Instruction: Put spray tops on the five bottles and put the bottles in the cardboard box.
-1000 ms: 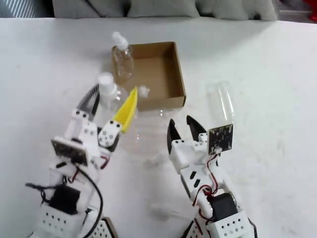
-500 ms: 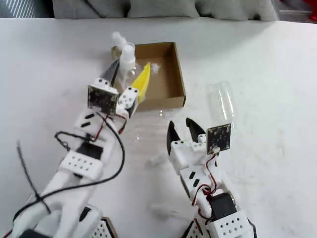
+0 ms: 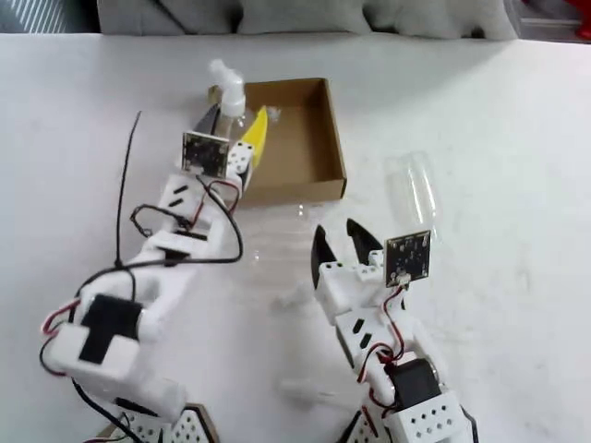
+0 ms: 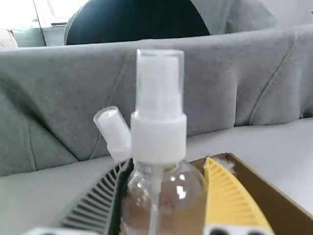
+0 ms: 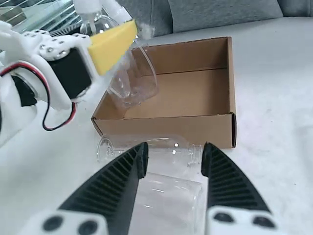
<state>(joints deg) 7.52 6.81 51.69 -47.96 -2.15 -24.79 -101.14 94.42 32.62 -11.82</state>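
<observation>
My left gripper point(image 3: 233, 125) is shut on a clear bottle point(image 4: 159, 191) with a white spray top point(image 4: 159, 105), held upright over the near left corner of the cardboard box point(image 3: 294, 138). Its grey finger point(image 4: 98, 205) and yellow finger point(image 4: 230, 205) press the bottle's sides. A second topped bottle point(image 3: 220, 72) stands just behind it. My right gripper point(image 3: 337, 238) stands open in front of the box, with two topless clear bottles point(image 5: 146, 147) point(image 5: 168, 193) lying below its black fingers point(image 5: 122, 181). Another topless bottle point(image 3: 413, 189) lies to the right.
Loose white spray tops lie on the table, one point(image 3: 294, 295) left of the right arm and one point(image 3: 300, 392) nearer the front edge. A grey sofa back point(image 4: 244, 88) runs behind the table. Open white tabletop spreads at the far left and right.
The left arm has carried the topped bottle forward, from in front of the box's left side to over its near left corner. The right arm has stayed still.
</observation>
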